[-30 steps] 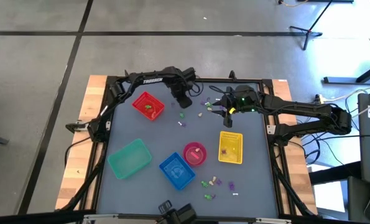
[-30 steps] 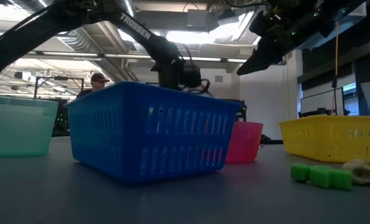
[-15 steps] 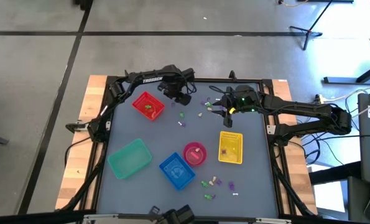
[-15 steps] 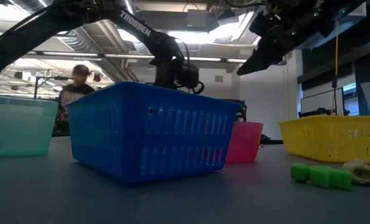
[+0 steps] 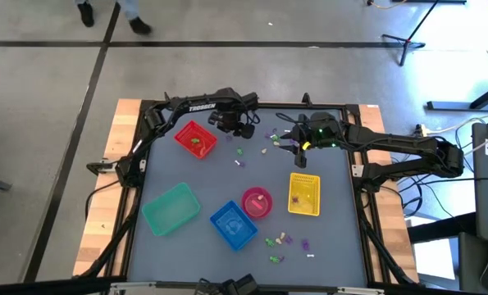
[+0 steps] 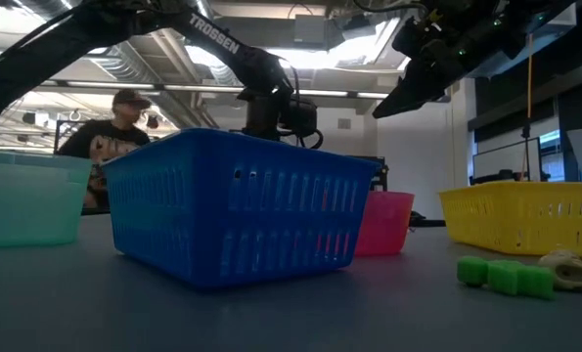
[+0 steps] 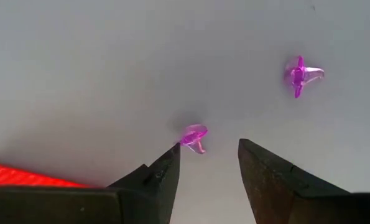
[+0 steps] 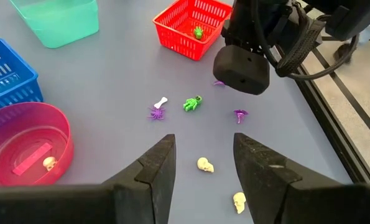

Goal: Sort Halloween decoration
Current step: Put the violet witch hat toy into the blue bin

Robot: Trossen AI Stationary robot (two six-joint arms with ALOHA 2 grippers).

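Tiny Halloween decorations lie loose on the grey table. My left gripper (image 5: 242, 127) hangs open, pointing down, by the red basket (image 5: 195, 139). A purple trinket (image 7: 194, 135) lies on the table just beyond its fingertips (image 7: 208, 146), and another purple one (image 7: 301, 73) lies farther off. My right gripper (image 8: 203, 146) stands open above the table's far right part. Beyond it lie cream skulls (image 8: 204, 165), a green figure (image 8: 191, 103), a purple spider (image 8: 156, 112) and a white bone (image 8: 161, 101).
A green trinket (image 8: 198, 31) lies in the red basket. Teal basket (image 5: 171, 207), blue basket (image 5: 233, 224), pink bowl (image 5: 257, 202) and yellow basket (image 5: 304, 195) stand across the table's near half. Several trinkets (image 5: 280, 242) lie near the front edge. A person (image 6: 114, 122) stands behind the table.
My left gripper has rolled about its own downward line and stays over the spot beside the red basket. The right arm has kept still. The person behind the table has moved across the background.
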